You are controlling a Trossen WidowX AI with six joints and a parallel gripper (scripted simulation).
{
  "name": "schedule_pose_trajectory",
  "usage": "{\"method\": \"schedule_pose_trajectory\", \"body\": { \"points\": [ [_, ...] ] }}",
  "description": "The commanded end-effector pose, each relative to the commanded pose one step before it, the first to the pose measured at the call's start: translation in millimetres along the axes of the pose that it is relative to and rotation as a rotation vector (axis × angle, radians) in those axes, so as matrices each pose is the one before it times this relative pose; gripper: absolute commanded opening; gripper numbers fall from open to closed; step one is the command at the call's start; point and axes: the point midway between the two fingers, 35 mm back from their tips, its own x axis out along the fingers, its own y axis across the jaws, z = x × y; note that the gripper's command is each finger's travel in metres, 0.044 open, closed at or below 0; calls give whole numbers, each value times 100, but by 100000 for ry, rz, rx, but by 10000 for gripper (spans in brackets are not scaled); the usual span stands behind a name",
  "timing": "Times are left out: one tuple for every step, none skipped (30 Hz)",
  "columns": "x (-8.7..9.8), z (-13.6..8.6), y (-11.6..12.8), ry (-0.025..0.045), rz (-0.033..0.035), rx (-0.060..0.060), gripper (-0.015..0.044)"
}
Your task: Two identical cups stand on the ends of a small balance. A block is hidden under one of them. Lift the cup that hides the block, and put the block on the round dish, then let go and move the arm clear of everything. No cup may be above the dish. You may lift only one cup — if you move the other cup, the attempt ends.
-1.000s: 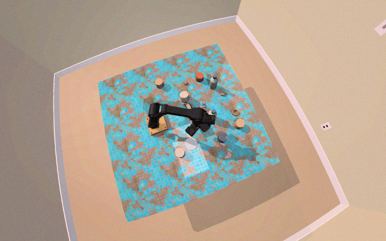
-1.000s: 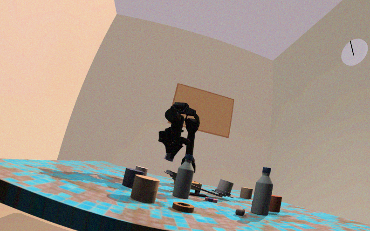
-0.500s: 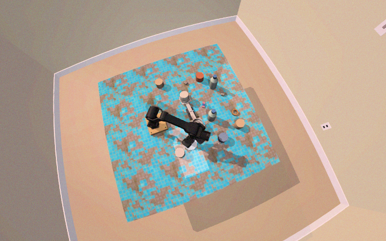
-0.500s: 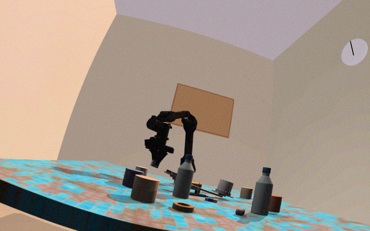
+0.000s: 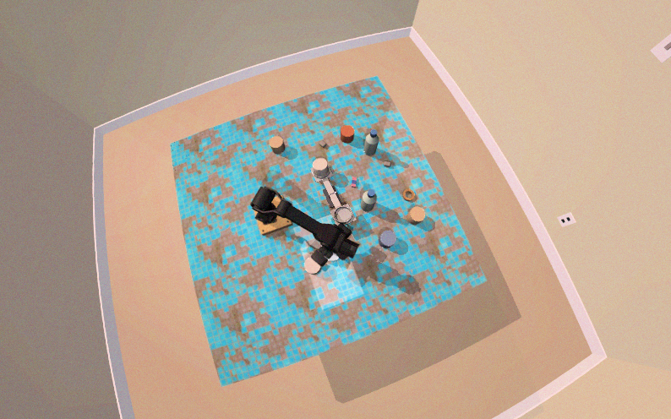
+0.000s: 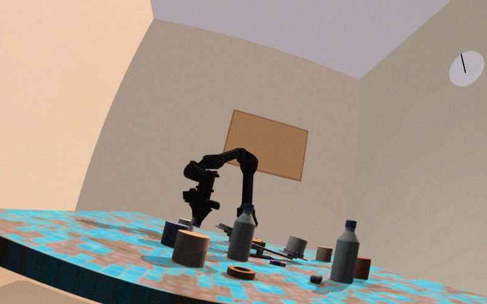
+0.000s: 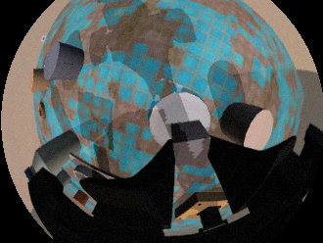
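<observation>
My gripper [image 6: 197,224] [image 7: 187,140] points down, shut on a small dark block [image 7: 190,129]. In the wrist view the block overlaps the near part of the round white dish [image 7: 163,120] [image 5: 334,257]; the exact gap is unclear. The arm hides most of the dish and the fingertips in the top view. One pale cup [image 5: 320,167] [image 6: 295,245] stands on the far end of the balance [image 5: 332,194]. The other end, an open round pan [image 5: 343,214], holds no cup. A pale-topped cup [image 5: 312,265] [image 7: 258,129] stands beside the dish, not over it.
A blue-grey cylinder [image 5: 387,238] [image 7: 66,62] stands near the dish. Two bottles [image 5: 368,200] [image 5: 370,144] stand beyond the balance. Tan cylinders [image 5: 417,214] [image 5: 276,144], a red cylinder [image 5: 346,133], a ring [image 6: 232,272] and small objects lie around.
</observation>
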Motion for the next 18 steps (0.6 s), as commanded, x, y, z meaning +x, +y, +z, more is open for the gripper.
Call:
{"method": "schedule_pose_trajectory", "body": {
  "points": [
    [2267,-237,-108,1283,288,-455,0],
    [433,-25,-7,3,-2,0,0],
    [262,-19,-5,2,-1,0,0],
    [87,-7,-2,1,0,0,0],
    [0,0,0,0,0,0,0],
    [0,0,0,0,0,0,0],
    [0,0,0,0,0,0,0],
    [0,0,0,0,0,0,0],
    [26,1,0,0,0,0,0],
    [52,2,0,0,0,0,0],
    [73,2,1,0,0,0,0],
    [95,2,1,0,0,0,0],
    [118,2,1,0,0,0,0],
    [142,2,1,0,0,0,0],
    [159,2,0,0,0,0,0],
    [164,1,0,1,0,0,0],
    [164,0,0,1,0,0,0],
    [164,-1,0,1,-1,0,0]
  ]
}}
